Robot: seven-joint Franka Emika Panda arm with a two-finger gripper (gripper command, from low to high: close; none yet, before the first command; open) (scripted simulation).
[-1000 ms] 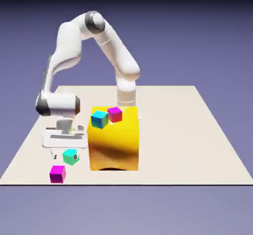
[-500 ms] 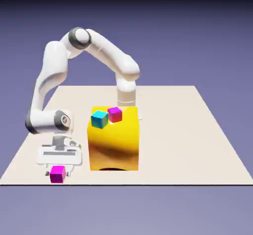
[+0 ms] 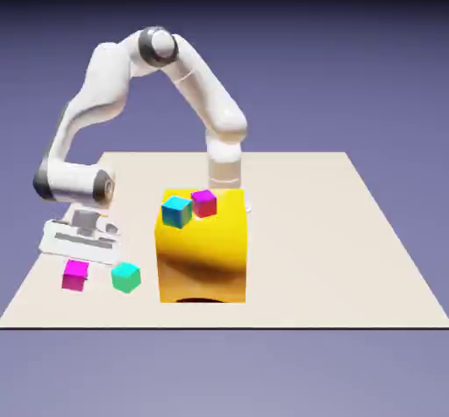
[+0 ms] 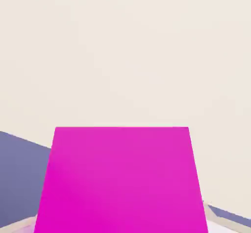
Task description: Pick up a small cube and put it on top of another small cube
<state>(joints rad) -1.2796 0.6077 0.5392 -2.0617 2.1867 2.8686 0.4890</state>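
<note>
One small magenta cube [image 3: 75,276] hangs under my gripper [image 3: 76,262], which is shut on it, near the table's left edge in the exterior view. In the hand view this cube [image 4: 120,180] fills the lower middle and hides both fingertips. The other small magenta cube [image 3: 203,203] rests on top of the tall yellow block [image 3: 203,253], beside a cyan-blue cube [image 3: 176,212]. The held cube is lower than the yellow block's top and well off to its left in the exterior view.
A teal-green cube [image 3: 125,277] lies on the table between the held cube and the yellow block. In the hand view, the table's beige surface [image 4: 122,55] spreads behind the cube, and its edge cuts across the lower left corner.
The gripper came down over the magenta cube near the front edge and shut on it. It has since carried the cube toward the exterior view's left and slightly up, uncovering the teal-green cube.
</note>
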